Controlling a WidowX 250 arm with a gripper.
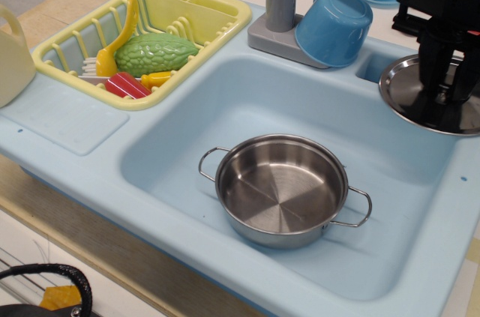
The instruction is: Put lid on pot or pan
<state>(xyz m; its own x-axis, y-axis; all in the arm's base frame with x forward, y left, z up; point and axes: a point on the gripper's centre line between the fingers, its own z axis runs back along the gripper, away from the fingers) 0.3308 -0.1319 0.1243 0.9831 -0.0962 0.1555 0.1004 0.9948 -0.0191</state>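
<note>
Because the lid point(411, 94) lies on the sink's right ledge, well apart from the open pot point(283, 189) in the basin, the pincer point(444, 100) is lowered onto its centre, grip state not discernible.

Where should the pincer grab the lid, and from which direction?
Probably the small knob at the centre of the lid, approached from straight above. The lid lies flat on the sink's right rim, a thin shiny disc whose edge offers little to pinch. The pincer is already over the centre and hides the knob, so whether it has closed on it cannot be told.
</note>
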